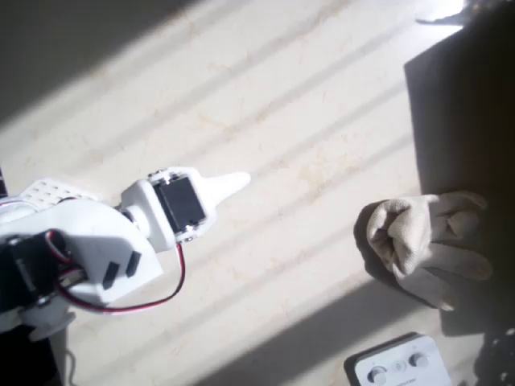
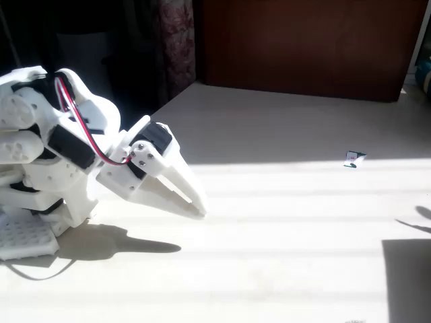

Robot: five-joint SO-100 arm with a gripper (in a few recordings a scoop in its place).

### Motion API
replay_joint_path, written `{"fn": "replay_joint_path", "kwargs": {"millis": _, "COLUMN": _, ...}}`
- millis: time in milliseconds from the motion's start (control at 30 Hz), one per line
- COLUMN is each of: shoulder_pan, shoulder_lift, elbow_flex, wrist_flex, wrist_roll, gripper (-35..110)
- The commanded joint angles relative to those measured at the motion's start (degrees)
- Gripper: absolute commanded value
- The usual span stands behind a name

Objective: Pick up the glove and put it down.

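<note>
Glove (image 1: pixel 426 245), cream fabric, lies crumpled on the counter (image 1: pixel 306 121) at the right of the overhead view, half in sunlight and half in the shadow of a dark panel (image 1: pixel 467 112) beside it; its stubby glove-fingers point toward the right and lower right. Just below it, at the bottom edge of the same view, sits a white box with round knobs (image 1: pixel 396 367), near but apart from the glove. Gripper (image 1: pixel 229 186) is well apart from the glove, at the left of the overhead view, its tip directed toward the glove across bare, sun-striped counter. In the fixed view the fingers (image 2: pixel 192 192) slope down toward the counter, lying close together with a narrow gap along their length and nothing between them. A small green-and-white card (image 2: pixel 354 159) lies far off to the right in that view. Task stage, as judged: the glove has been put down and let go; only the retreat remains.
</note>
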Motion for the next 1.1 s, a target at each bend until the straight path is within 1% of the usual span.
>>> {"fn": "replay_joint_path", "kwargs": {"millis": 0, "shoulder_pan": 0.18, "shoulder_lift": 0.44, "elbow_flex": -0.35, "wrist_flex": 4.48, "wrist_roll": -0.44, "gripper": 0}}
{"fn": "replay_joint_path", "kwargs": {"millis": 133, "shoulder_pan": 0.18, "shoulder_lift": 0.44, "elbow_flex": -2.64, "wrist_flex": 12.57, "wrist_roll": -0.35, "gripper": 0}}
{"fn": "replay_joint_path", "kwargs": {"millis": 233, "shoulder_pan": 0.18, "shoulder_lift": 0.44, "elbow_flex": -3.08, "wrist_flex": 15.12, "wrist_roll": 0.18, "gripper": 0}}
{"fn": "replay_joint_path", "kwargs": {"millis": 1067, "shoulder_pan": 0.09, "shoulder_lift": 0.44, "elbow_flex": -3.08, "wrist_flex": 15.12, "wrist_roll": -0.35, "gripper": 0}}
